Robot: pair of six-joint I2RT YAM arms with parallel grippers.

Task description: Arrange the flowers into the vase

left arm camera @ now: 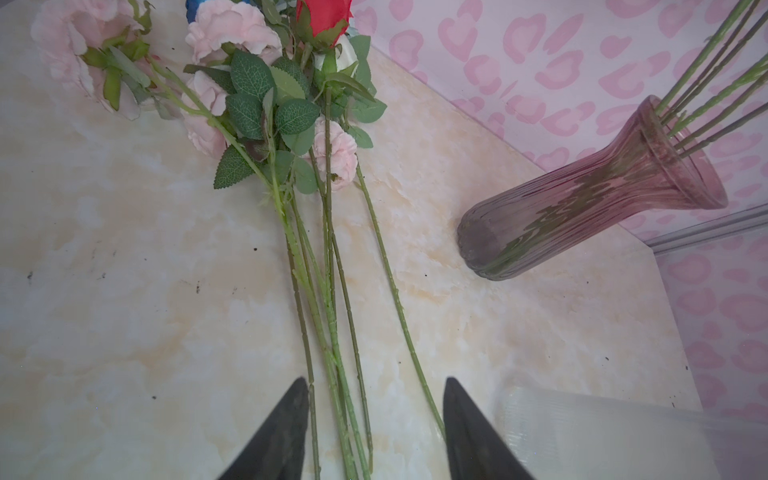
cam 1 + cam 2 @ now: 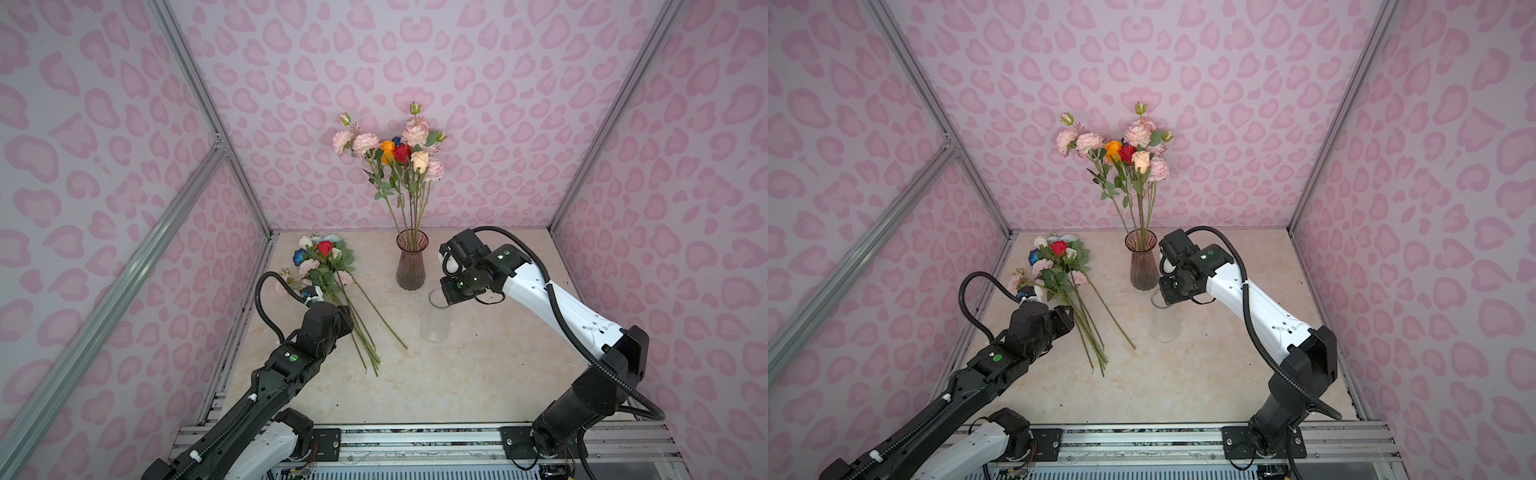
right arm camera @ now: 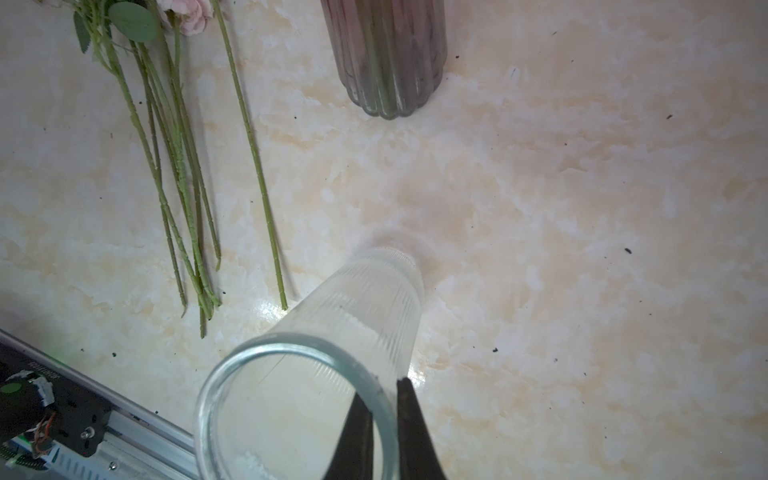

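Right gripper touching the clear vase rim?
Touching. The right wrist view shows the right gripper pinching the clear vase rim, one finger inside, one outside.

Left tool point(image 1: 376, 384) agape, right tool point(image 3: 380, 388) tight

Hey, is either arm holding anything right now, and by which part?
The right tool pinches the clear glass vase by its rim, one finger inside, one outside. The left tool is open astride the loose flower stems, gripping nothing.

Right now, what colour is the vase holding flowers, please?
Translucent dusky pink vase; clearest from the left wrist.
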